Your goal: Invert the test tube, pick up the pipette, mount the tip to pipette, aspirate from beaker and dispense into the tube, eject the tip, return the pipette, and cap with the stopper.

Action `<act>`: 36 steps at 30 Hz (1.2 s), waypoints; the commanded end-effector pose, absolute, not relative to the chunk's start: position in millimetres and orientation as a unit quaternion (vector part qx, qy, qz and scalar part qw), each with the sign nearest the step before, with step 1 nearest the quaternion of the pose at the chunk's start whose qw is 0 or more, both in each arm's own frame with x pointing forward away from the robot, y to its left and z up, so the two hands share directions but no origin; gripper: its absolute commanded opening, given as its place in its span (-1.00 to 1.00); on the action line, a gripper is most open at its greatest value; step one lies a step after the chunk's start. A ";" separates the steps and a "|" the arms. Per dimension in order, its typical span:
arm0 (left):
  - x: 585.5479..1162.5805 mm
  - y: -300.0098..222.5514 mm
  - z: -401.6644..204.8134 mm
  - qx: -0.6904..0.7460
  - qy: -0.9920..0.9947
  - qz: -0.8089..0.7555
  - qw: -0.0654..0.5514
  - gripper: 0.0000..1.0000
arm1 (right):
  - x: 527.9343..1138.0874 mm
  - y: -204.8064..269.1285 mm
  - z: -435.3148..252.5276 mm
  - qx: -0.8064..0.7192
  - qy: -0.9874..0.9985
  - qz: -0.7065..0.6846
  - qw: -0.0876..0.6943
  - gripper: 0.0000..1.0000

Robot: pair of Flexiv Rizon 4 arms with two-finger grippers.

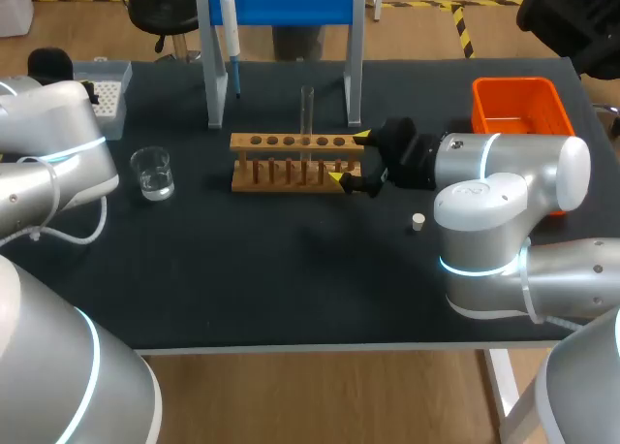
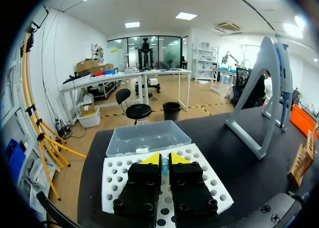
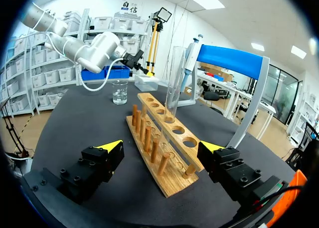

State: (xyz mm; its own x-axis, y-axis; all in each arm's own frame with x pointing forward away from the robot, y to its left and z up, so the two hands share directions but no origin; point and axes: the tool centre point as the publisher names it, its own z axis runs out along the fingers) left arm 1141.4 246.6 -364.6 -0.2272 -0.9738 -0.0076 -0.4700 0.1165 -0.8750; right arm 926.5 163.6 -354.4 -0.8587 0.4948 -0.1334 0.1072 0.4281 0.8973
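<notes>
Black table (image 1: 291, 269): tube (image 1: 307, 114) upright in rack (image 1: 291, 163), inversion judged done. Right gripper (image 1: 349, 156) spread astride rack's end; left gripper (image 2: 161, 158) nearly closed. Pipette (image 1: 231, 37) behind rack untouched.

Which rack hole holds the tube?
The third hole from the rack's end by the right fingers. The tube stands upright in it; the other holes are empty.

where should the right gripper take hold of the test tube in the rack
The test tube stands upright in the wooden rack, only its upper length clear. Likely best: the right gripper pinches the bare glass above the top board, coming in level from the rack's right end.
</notes>
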 end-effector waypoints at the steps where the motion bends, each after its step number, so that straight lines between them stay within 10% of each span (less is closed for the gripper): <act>1: 1142.5 247.5 -361.8 -0.534 0.678 -0.394 0.317 -1.00 | 926.5 163.2 -354.9 0.183 0.823 0.503 0.193 1.00; 36: 1140.9 248.9 -335.1 -0.521 0.679 -0.386 0.346 -1.00 | 926.5 163.2 -354.9 0.183 0.823 0.503 0.193 1.00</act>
State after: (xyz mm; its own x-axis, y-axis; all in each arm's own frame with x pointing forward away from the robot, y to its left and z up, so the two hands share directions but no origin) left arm 1143.6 249.0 -339.0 -0.2202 -0.9731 -0.0672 -0.4342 0.1594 -0.8866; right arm 926.5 163.6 -354.4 -0.8587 0.4948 -0.1334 0.1072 0.4281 0.8973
